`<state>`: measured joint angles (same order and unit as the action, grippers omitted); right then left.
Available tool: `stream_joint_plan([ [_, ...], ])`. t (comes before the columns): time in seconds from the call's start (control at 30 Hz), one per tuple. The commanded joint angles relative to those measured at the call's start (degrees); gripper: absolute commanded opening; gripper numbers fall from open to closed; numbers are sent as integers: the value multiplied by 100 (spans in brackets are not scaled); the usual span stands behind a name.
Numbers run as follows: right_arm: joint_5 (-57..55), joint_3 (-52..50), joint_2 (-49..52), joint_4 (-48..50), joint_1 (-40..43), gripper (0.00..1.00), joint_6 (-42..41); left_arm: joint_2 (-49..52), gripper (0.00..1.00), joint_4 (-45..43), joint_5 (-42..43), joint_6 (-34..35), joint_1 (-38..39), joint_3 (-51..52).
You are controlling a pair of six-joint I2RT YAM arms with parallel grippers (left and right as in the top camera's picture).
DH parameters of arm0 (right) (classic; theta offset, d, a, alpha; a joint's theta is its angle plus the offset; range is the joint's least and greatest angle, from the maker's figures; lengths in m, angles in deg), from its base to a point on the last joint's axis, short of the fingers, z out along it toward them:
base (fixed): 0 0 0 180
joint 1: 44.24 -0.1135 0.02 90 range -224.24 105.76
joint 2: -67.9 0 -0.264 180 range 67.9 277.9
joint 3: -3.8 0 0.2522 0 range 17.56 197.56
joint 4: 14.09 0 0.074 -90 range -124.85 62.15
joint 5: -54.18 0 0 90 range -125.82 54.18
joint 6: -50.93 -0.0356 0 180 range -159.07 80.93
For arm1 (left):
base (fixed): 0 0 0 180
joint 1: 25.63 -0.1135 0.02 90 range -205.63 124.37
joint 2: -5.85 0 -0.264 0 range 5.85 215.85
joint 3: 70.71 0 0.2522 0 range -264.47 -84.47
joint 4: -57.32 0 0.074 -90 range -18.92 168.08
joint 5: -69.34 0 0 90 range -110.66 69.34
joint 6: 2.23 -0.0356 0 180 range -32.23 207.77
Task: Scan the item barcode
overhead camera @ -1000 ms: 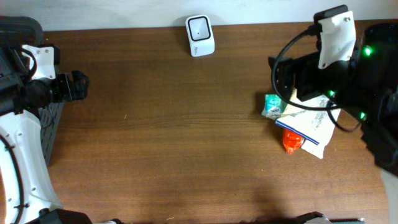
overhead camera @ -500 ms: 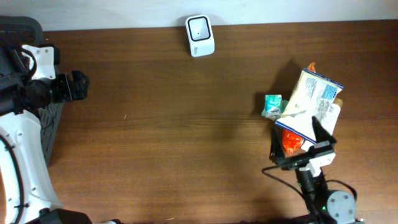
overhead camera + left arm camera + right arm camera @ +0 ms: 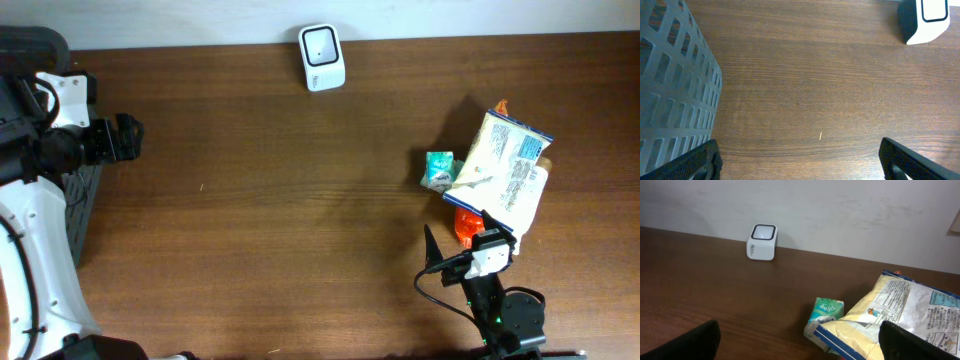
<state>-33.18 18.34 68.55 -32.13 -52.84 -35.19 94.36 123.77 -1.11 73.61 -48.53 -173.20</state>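
At the left edge of the wooden table point(image 3: 280, 220) stands a grey perforated basket point(image 3: 84, 205), half hidden under the left arm. The left gripper point(image 3: 132, 140) hovers just beside the basket's upper end and points toward the middle of the table. In the left wrist view its two dark fingertips point(image 3: 695, 162) stand far apart at the lower corners. Only bare wood lies between them, so this gripper is released and holds nothing.

Further right, at the far edge of the table near the wall, sits the white barcode scanner point(image 3: 321, 57), with its dark-framed window on top. It is well apart from both grippers.

On the right side lie the items in a small pile. There is a green tissue pack point(image 3: 438, 170). Touching it on the right is a yellow and white snack bag point(image 3: 505, 165) with blue trim. An orange packet point(image 3: 466, 225) shows from under the near end of the bag.

The right gripper point(image 3: 462, 248) is at the near edge of the table, just beside the orange packet and the end of the bag. Its fingers are spread wide, with nothing held between them. From the right wrist camera, the tissue pack and the bag lie just ahead, and the scanner stands behind them by the wall.
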Motion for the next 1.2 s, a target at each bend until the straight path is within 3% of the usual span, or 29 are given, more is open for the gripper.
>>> stream_joint_plan([
  [0.0,52,-46,-44,9,37,99,20,-46,99,-11,59,-52,-15,-20],
  [0.7,50,-46,-44,9,37,99,20,-190,99,-17,59,-52,59,-20],
  [1.0,50,-46,-44,7,37,99,20,-2555,99,-20,61,-52,1353,295],
  [1.17,50,-46,-44,9,37,99,20,-4100,99,-372,66,-50,1541,2247],
])
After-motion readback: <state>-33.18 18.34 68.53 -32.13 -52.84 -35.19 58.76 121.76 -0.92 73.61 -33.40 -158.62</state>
